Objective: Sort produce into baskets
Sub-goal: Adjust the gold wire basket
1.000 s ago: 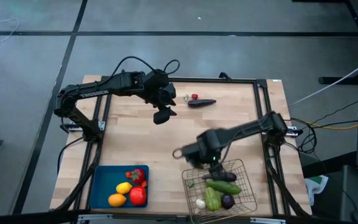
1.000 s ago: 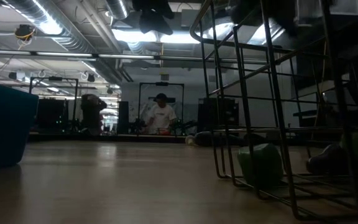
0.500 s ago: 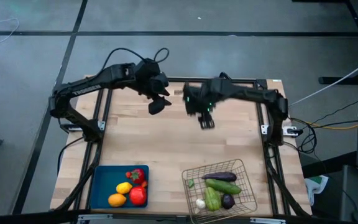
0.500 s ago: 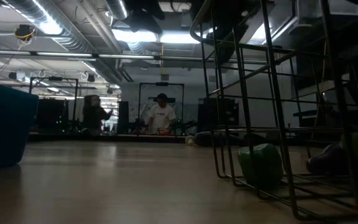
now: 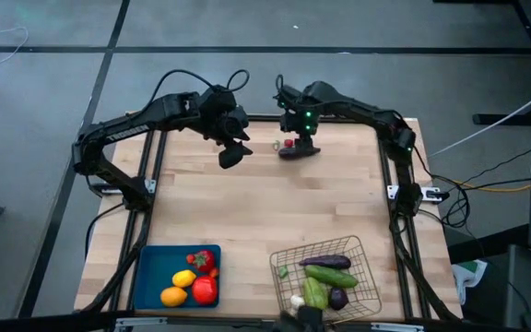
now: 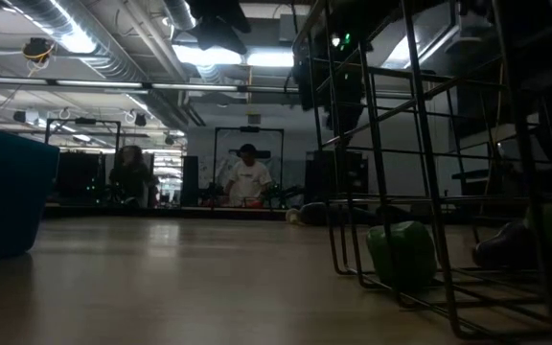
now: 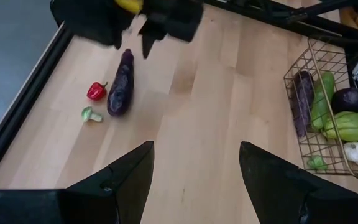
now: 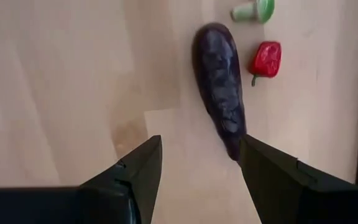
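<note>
pale wood table (image 5: 247, 203); right gripper (image 8: 194, 163) spread above glossy purple eggplant (image 8: 221, 87); left gripper (image 7: 194, 168) spread

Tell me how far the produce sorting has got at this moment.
Mostly done. The blue tray holds the yellow, orange and red pieces; the wire basket holds the eggplant, cucumber, pepper and garlic. In hand: the right hand hovers open over the purple eggplant at the table's far edge, nothing gripped yet. Left: that eggplant, the small red pepper and a small green piece beside it. The left hand waits open nearby.
</note>
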